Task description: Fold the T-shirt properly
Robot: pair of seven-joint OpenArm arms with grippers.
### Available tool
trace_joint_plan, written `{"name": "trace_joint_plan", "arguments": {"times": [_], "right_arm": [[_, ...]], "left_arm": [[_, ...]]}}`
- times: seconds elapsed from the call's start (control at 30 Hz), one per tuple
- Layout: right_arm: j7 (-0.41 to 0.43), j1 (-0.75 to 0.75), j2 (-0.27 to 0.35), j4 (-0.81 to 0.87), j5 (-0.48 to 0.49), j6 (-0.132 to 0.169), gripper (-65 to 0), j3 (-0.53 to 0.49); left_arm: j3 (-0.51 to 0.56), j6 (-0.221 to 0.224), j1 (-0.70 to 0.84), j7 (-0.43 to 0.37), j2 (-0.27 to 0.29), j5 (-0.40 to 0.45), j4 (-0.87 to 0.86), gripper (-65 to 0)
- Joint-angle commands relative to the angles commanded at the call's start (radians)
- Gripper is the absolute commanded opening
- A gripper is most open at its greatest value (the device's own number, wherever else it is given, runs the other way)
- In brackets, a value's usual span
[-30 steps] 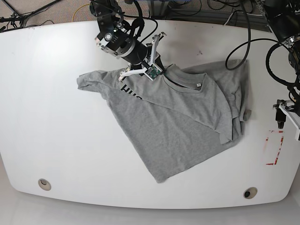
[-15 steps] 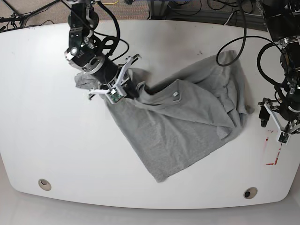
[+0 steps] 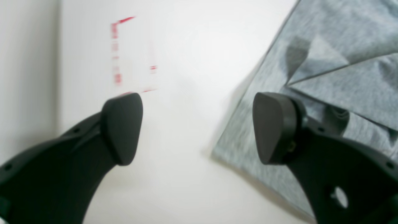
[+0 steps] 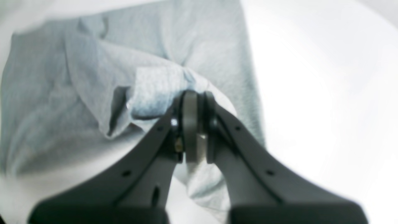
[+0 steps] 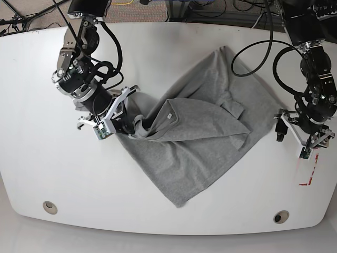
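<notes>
Base view: T-shirt rumpled mid-tabletop. R wrist: right gripper, fingers clamped on bunched cloth. L wrist: left gripper, fingers spread, empty, beside hem. Fabric soft, light, drapes; prob best taken at corners/hem.

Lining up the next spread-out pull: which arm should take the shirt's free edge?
Left, probably. Its claw is open beside the T-shirt edge; the right claw is shut on bunched fabric.

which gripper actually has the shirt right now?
The right gripper: its fingers are pinched shut on a bunched fold of the T-shirt. The left gripper is spread open beside the shirt's edge, holding nothing.
</notes>
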Motion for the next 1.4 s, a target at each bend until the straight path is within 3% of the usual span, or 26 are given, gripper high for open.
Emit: {"name": "trace_joint_plan", "arguments": {"times": [0.17,0.57,0.77,1.0,1.4], "right_arm": [[0.0,0.02,0.003,-0.04,-0.005,0.0,-61.8,0.005],[0.037,0.074,0.074,-0.241,0.0,0.0,-61.8,0.003],[0.051,0.078,0.083,-0.276,-0.005,0.0,-61.8,0.006],[0.051,0.077,0.103,-0.284,-0.005,0.0,-61.8,0.003],[0.051,0.063,0.103,-0.284,-0.005,0.0,-61.8,0.003]], "left_arm": [[0.0,0.0,0.0,0.0,0.018,0.0,-0.032,-13.2],[0.0,0.0,0.006,0.0,0.018,0.0,-0.038,-13.2],[0.003,-0.005,0.035,0.0,0.023,-0.003,-0.041,-13.2],[0.029,-0.006,0.044,0.003,0.069,-0.003,-0.077,-13.1],[0.028,-0.006,0.051,-0.003,0.069,-0.006,-0.207,-12.9]]}}
